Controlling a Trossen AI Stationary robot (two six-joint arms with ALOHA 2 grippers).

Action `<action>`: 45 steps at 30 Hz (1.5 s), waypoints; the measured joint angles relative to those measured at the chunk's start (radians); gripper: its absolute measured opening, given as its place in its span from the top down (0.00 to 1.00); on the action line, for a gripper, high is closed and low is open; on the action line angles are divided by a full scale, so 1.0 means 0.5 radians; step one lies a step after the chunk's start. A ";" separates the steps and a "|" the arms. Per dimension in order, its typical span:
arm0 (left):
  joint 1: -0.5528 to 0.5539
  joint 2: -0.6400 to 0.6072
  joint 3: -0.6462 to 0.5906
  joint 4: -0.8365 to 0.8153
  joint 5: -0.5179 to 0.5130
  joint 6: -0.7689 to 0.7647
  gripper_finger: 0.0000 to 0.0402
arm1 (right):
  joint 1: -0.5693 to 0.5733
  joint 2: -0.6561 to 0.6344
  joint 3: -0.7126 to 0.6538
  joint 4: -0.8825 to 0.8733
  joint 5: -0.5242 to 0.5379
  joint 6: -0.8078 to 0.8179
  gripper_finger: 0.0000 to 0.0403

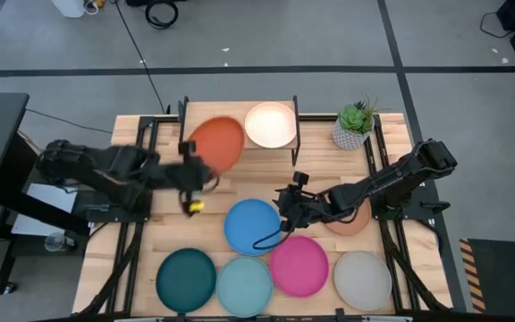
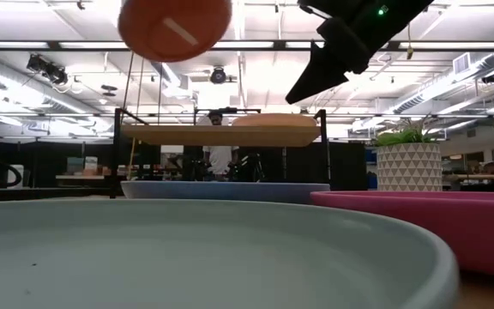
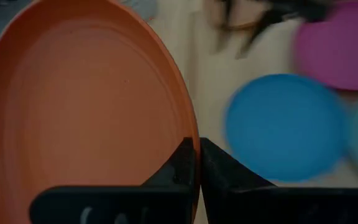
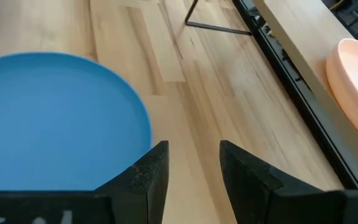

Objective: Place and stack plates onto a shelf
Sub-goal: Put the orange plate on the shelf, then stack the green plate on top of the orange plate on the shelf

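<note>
My left gripper is shut on the orange plate, which hangs in the air over the left part of the shelf; it shows high up in the low view as the orange plate. The peach plate lies flat on the shelf's right part. My right gripper is open and empty above the table, just beyond the blue plate. The blue, pink, light teal, dark teal and grey plates lie flat on the table. The brown plate is partly hidden under the right arm. My left gripper pinches the orange plate by its rim, one finger on the hollow face and the other on the underside. It comes slanting down from the table's left, at the plate's near-left edge. The plate is lifted clear and tilted.
A potted plant stands to the right of the shelf. The shelf's black legs rise from the table beyond the blue plate. A person stands in the room behind the table. Bare wood lies between the blue plate and the shelf.
</note>
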 joint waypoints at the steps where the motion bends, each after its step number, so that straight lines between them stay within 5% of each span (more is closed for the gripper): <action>1: 0.091 0.000 -0.026 0.025 0.023 0.072 0.96 | 0.007 0.000 0.000 0.002 0.000 0.002 0.63; 11: 0.975 0.198 -0.136 0.139 0.575 0.575 0.96 | 0.024 -0.013 0.000 0.043 0.000 0.014 0.63; 16: 1.192 0.364 -0.136 0.134 0.608 0.738 0.96 | 0.025 -0.021 0.001 0.050 -0.002 0.015 0.63; 35: 1.223 0.614 -0.135 0.013 0.474 0.819 0.93 | 0.025 -0.024 0.001 0.039 -0.005 0.043 0.63; 45: 1.136 0.618 -0.100 -0.019 0.404 0.761 0.67 | 0.025 -0.026 0.001 0.044 -0.005 0.045 0.63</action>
